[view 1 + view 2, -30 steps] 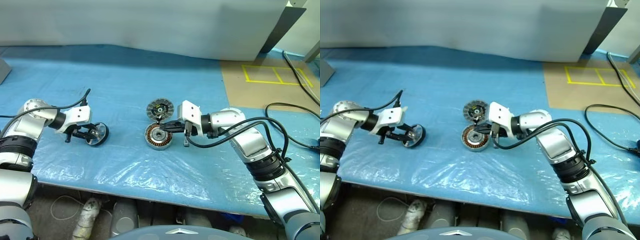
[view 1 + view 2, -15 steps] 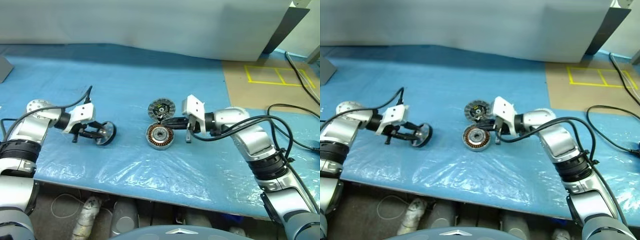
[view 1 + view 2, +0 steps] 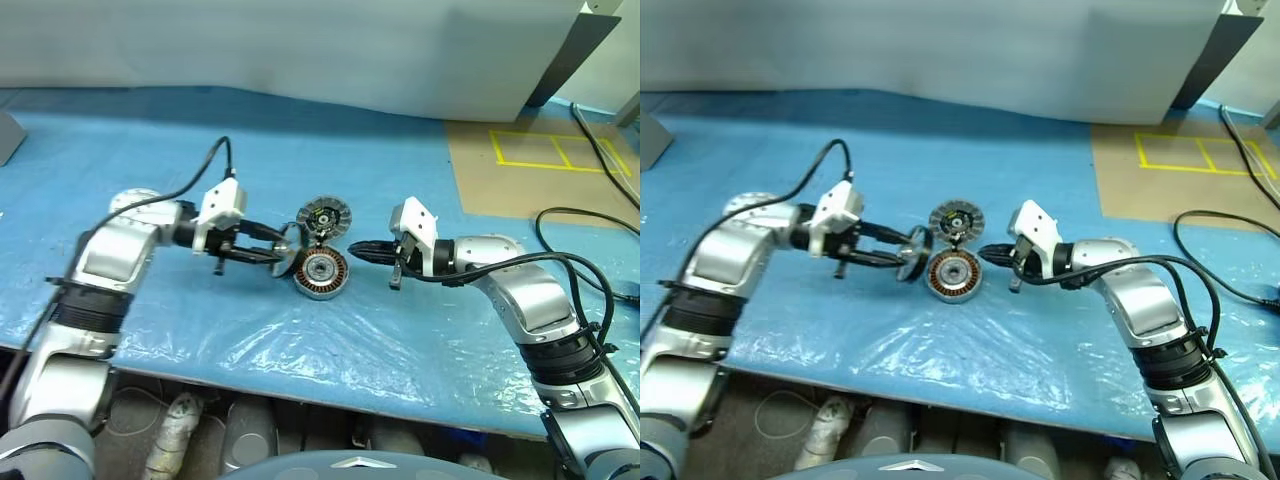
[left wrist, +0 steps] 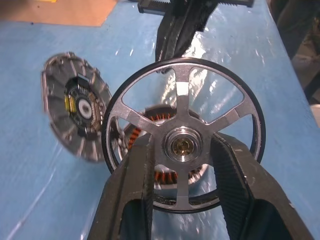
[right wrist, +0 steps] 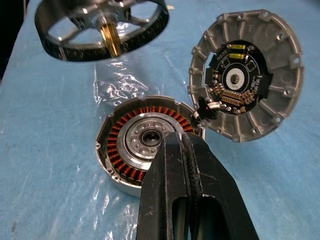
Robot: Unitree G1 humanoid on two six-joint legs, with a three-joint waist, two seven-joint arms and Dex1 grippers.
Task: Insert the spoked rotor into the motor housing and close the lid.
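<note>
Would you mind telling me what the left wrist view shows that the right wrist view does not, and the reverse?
Left wrist view alone: the left gripper with its fingers clamped on the hub of the rotor, seen face-on with all its spokes.
Right wrist view alone: the housing uncovered, its copper ring and central bore plain; the rotor's brass shaft; the right gripper, shut and holding nothing.
Both: rotor, housing and the lid, which leans fins-up on the housing's edge, on the blue sheet.
</note>
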